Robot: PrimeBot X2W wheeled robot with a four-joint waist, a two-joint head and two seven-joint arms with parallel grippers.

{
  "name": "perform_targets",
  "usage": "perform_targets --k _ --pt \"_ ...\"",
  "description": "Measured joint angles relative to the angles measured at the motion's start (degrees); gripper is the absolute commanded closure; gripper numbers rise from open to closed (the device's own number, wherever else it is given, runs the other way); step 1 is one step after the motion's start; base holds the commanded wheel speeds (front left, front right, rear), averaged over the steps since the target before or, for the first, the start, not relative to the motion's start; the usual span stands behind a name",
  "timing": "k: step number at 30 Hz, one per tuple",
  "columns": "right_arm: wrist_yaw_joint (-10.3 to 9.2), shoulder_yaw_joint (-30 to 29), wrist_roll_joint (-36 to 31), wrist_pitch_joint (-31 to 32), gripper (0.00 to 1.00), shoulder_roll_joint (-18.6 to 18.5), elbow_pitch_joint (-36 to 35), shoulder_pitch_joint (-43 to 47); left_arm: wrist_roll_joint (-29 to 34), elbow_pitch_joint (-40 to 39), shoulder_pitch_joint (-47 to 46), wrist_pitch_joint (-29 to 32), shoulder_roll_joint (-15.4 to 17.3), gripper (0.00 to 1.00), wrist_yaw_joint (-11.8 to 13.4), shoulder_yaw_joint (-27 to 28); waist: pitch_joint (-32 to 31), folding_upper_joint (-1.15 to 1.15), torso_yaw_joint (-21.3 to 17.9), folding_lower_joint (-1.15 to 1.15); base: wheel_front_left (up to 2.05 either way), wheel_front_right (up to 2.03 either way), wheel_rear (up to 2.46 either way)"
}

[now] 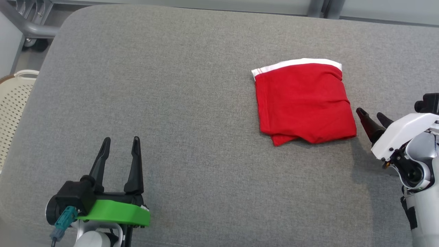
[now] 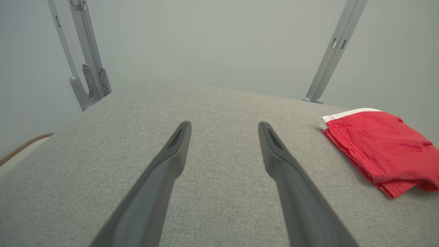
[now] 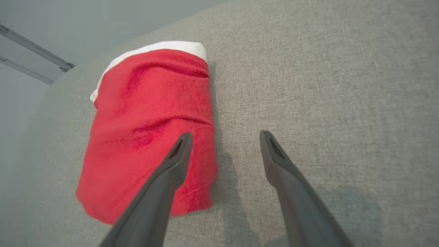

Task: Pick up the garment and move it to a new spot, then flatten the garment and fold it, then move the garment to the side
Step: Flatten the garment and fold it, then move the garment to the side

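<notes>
Grey woven padding covers the table edge to edge, and a pale perforated basket sits off its left side.

Your left gripper has its jaws spread wide with nothing between them and bare padding ahead. The garment lies well off to the right of those jaws. It is a red piece with a white band along its far edge, folded into a rough square and lying flat. From the right gripper it sits just ahead and to the left of the jaws. These are also parted and hold nothing.

I judge the main risk to be on that right side. In the right wrist view the left-hand finger overlaps the garment's near edge. The head view suggests a sliver of table between tip and cloth, so you cannot be sure whether they touch. A loose layer pokes out at the near corner, and a sideways sweep or a low pull-back could catch it and drag the fold open.

The left arm rests low at the near edge, fingers pointing straight away across the table. The right forearm comes in from the right edge, wrist angled so its fingers point left and away, tipped down toward the padding.
</notes>
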Motion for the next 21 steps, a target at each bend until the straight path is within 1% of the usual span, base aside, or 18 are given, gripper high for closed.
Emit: perform_targets --k 4,8,12,15,18,19,21 --pt "0.0 -1.24 -0.16 0.83 0.0 1.25 3.04 -2.88 0.24 0.23 -0.68 -0.01 0.03 0.0 -0.46 -0.1 0.97 0.0 0.23 0.0 0.0 0.0 0.0" --pt "0.01 -2.71 2.16 2.79 0.0 2.37 5.61 -6.52 0.29 0.71 -1.63 -0.01 -0.2 0.0 -0.59 -0.47 1.16 0.0 1.11 0.0 0.0 0.0 0.0" --pt "0.01 -4.68 3.54 8.14 0.0 2.13 10.07 -7.86 0.42 1.41 -2.01 -0.01 -0.73 0.0 -1.31 -0.89 1.04 0.0 2.27 0.0 0.0 0.0 0.0" --pt "0.01 -7.15 3.1 13.26 0.0 1.8 14.37 -9.6 0.43 2.1 -2.2 -0.01 -1.29 0.0 -1.7 -1.04 0.88 0.0 3.2 0.0 0.0 0.0 0.0" --pt "0.01 -7.39 1.55 18.2 0.0 0.46 16.19 -12.17 0.7 2.33 -2.82 -0.01 -1.96 0.0 -2.04 -1.02 1.0 0.0 4.09 0.0 0.0 0.0 0.0" --pt "0.01 -7.27 0.87 19.27 0.11 0.05 16.36 -12.66 0.75 2.44 -3.05 -0.01 -2.18 0.0 -2.23 -1.02 1.06 0.0 4.37 0.0 0.0 0.0 0.0" --pt "0.01 -7.04 -0.26 20.73 0.67 -0.47 16.24 -13.42 0.87 2.63 -3.35 -0.01 -2.6 0.0 -2.52 -0.94 1.19 0.0 4.84 0.0 0.0 0.0 0.0"
